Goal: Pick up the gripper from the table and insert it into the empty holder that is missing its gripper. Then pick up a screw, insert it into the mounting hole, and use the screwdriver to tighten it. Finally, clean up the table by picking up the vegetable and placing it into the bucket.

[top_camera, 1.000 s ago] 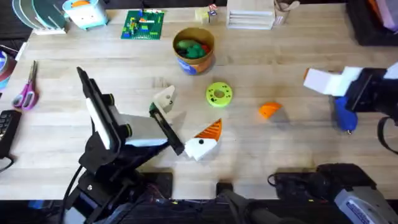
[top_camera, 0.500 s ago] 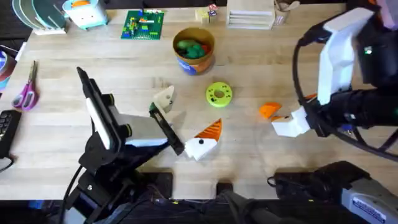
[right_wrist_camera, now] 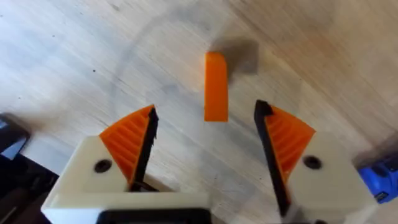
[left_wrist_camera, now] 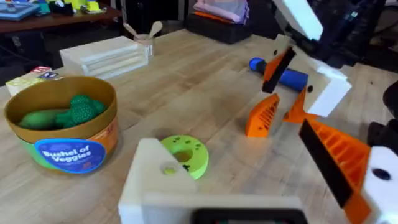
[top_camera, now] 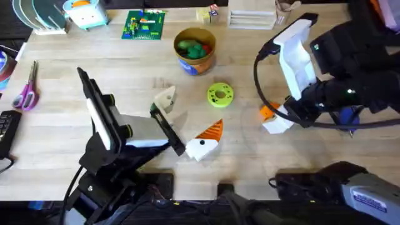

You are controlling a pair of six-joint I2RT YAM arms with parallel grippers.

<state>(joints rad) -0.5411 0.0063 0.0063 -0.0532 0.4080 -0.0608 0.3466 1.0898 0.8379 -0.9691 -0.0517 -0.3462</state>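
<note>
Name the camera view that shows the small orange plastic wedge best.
Right wrist: the small orange plastic wedge lies unobstructed on the wooden table. Left wrist shows its ribbed side farther off; overhead, the right arm hides most of it.

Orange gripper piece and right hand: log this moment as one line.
phase: approach | right hand: open, over gripper on table | left hand: one holder empty | bucket: greens inside

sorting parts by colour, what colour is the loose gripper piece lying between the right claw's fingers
Solid orange; the gripper shows best in the right wrist view, lying on the table.
</note>
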